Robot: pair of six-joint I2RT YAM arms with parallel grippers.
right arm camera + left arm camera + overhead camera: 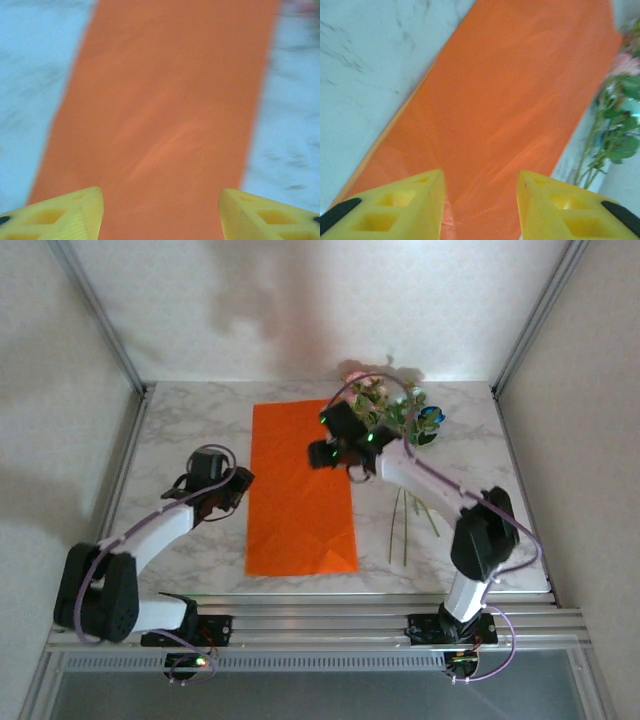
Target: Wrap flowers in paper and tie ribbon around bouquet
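The orange paper (300, 495) lies flat on the middle of the marble table. The flowers (400, 410) lie unwrapped just right of it, pink and blue blooms at the back and thin stems (405, 525) running toward me. My left gripper (243, 483) hovers at the paper's left edge; its yellow fingers stand apart over the paper (520, 100), nothing between them (480, 175), and the flowers (615, 125) show at the right. My right gripper (320, 452) hangs over the paper's upper right part, partly open above the sheet (170, 100). The ribbon is out of view.
Bare marble table (180, 440) lies left of the paper and more (480, 460) right of the flowers. White walls and metal posts close in the back and sides. An aluminium rail (320, 625) runs along the near edge by the arm bases.
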